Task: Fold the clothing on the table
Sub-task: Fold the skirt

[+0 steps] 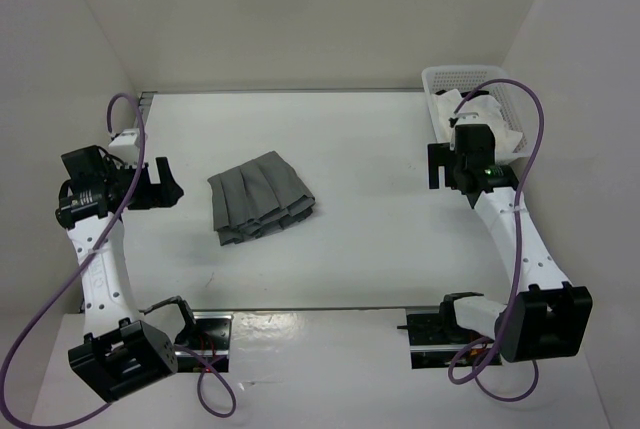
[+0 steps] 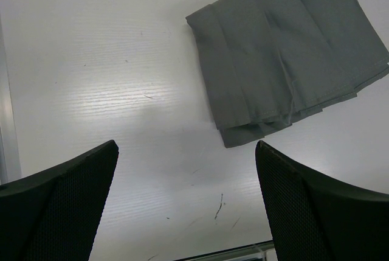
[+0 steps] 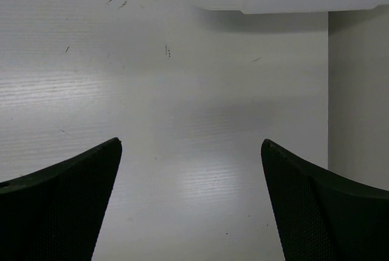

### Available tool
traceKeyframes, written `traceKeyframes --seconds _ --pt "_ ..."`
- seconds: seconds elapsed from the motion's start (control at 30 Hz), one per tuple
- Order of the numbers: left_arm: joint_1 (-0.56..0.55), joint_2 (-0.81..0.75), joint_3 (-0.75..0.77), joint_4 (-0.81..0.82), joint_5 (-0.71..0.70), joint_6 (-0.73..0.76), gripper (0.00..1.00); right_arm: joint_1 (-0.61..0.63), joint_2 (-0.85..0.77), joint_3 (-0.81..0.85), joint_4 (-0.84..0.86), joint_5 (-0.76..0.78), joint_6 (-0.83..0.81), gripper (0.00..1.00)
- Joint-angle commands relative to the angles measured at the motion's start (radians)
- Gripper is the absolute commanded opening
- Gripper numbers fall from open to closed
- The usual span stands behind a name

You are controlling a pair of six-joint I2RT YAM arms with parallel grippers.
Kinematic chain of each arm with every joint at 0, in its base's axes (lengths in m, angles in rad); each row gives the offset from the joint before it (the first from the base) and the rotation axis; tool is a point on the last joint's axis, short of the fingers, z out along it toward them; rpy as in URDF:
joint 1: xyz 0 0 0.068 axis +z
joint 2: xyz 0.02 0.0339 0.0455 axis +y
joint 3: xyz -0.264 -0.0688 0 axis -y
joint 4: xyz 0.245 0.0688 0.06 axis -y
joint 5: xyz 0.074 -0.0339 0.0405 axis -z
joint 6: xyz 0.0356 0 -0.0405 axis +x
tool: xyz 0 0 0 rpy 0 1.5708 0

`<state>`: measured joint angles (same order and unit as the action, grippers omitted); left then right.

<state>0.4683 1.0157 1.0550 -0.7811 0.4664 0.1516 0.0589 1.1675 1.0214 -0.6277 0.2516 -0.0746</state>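
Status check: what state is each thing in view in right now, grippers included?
clothing: folded in layers, lying on the table, untouched by either gripper.
left gripper: open, empty, over bare table beside the clothing.
right gripper: open, empty, near the basket.
basket: upright in the far right corner, holding white cloths.

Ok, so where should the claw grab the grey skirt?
The skirt lies flat in stacked layers. Best guess: pinch its left edge with the left claw, coming in low from the left. That edge faces the open claw, while the loose layer ends show along the side nearest the robot.
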Motion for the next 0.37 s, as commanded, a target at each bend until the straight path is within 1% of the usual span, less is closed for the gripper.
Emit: traceKeyframes --seconds 0.0,0.2,0.33 --pt "0.006 -0.002 0.007 0.02 0.028 0.002 0.99 0.009 -0.003 0.0 0.049 0.017 0.013 1.0" --pt "0.006 -0.002 0.007 0.02 0.037 0.011 0.99 0.009 0.006 0.0 0.049 0.037 0.022 1.0" --pt "0.006 -0.002 0.007 0.02 0.037 0.011 0.99 0.009 -0.02 0.0 0.049 0.037 0.022 1.0"
